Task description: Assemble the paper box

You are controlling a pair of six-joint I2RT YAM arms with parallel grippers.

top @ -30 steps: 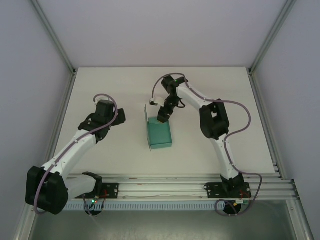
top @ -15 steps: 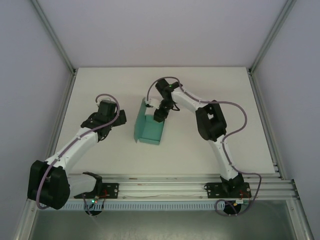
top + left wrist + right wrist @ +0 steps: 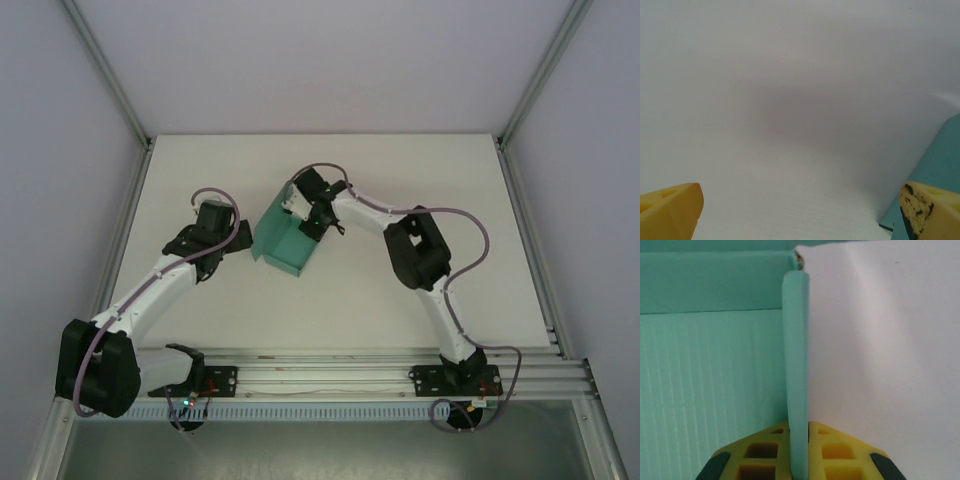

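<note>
"Top external view: how far along is the paper box?" the first observer asks.

"Partway, by the look of it," the second replies. "It is not a flat sheet. It has a floor and raised walls, an open tray with its open face upward. No lid or top flap covers it, so closing and tucking appear to be left. Whether every wall is locked in place cannot be told."

"Where does it lie?"

"On the tabletop, about midway between the near and far edges and a little toward the left edge, between the two arms."

"And its heading?"

"Its long axis seems to run mostly from near edge to far edge. It is skewed, the near end swung toward the left edge and the far end toward the right. It may also be tipped up on one side, but the view does not settle that."

"The tools?"

"The right gripper is clamped on one of the box's walls at its far-right part. The right wrist view shows the yellow fingertips pinching a thin upright wall, with ribbed floor to its left and bare table to its right. The left gripper stands wide apart and holds nothing, just beside the box's left side. In the left wrist view a teal edge sits by one fingertip. Whether they touch is unclear."
</note>
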